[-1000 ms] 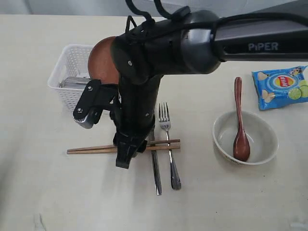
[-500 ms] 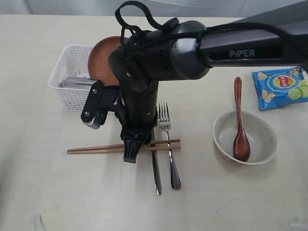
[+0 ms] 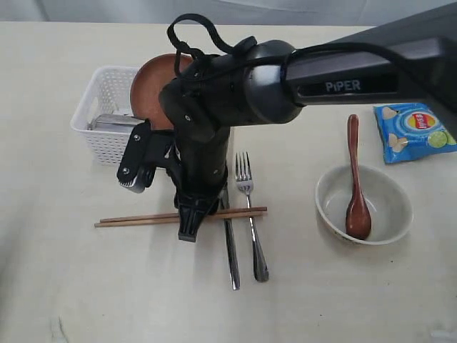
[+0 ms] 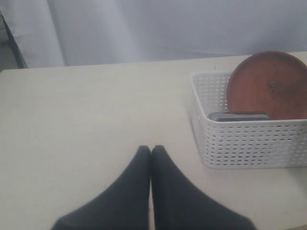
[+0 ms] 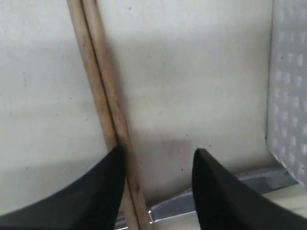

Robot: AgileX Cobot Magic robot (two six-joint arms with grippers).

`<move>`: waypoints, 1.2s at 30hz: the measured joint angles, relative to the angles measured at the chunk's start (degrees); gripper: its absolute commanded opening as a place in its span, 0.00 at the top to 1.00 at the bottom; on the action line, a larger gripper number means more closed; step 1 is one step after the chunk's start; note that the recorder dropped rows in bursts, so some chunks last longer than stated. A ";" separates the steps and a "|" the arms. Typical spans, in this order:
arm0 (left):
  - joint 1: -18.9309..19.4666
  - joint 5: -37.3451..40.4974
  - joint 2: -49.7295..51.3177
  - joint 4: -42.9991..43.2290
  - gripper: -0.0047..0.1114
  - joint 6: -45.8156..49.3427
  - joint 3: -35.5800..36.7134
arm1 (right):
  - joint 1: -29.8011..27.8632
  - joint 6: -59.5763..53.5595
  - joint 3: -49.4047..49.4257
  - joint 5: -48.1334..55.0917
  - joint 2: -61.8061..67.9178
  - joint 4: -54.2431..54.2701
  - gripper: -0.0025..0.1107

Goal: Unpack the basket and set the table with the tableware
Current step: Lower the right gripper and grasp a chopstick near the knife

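Nearest me the knife (image 3: pixel 230 250) and fork (image 3: pixel 251 214) lay on the table (image 3: pixel 71 286), and the chopsticks (image 3: pixel 178 216) lay flat across them as a pair, long axis side to side; which end was the tips I could not tell. The right gripper (image 5: pixel 158 155) stood over them, fingers apart and holding nothing, one finger against the pair. I took this for reaching to grasp the chopsticks, which next called for closing on them. Beyond, the basket (image 3: pixel 100 96) held the plate (image 3: pixel 153 89) on edge and a flat grey item (image 3: pixel 111 123), while the left gripper (image 4: pixel 151 151) hung pressed together, empty, apart from it.
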 measured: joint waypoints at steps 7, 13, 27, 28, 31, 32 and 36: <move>0.00 0.00 0.00 0.00 0.96 0.00 0.00 | 0.12 -0.23 0.00 0.16 0.12 0.13 0.69; 0.00 0.00 0.00 0.00 0.96 0.00 0.00 | 2.12 -1.71 -0.11 3.44 0.21 -0.56 0.59; 0.00 0.00 0.00 0.00 0.96 0.00 0.00 | 3.46 -2.05 -0.88 4.19 0.70 -1.19 0.58; 0.00 0.00 0.00 0.00 0.96 0.00 0.00 | 3.46 -2.05 -0.98 4.03 0.84 -1.58 0.58; 0.00 0.00 0.00 0.00 0.96 0.00 0.00 | 3.46 -2.05 -1.19 3.76 1.16 -2.20 0.58; 0.00 0.00 0.00 0.00 0.96 0.00 0.00 | 3.46 -1.91 -1.29 3.76 1.31 -2.45 0.59; 0.00 0.00 0.00 0.00 0.96 0.00 0.00 | 3.46 -1.54 -1.29 3.18 1.45 -2.84 0.71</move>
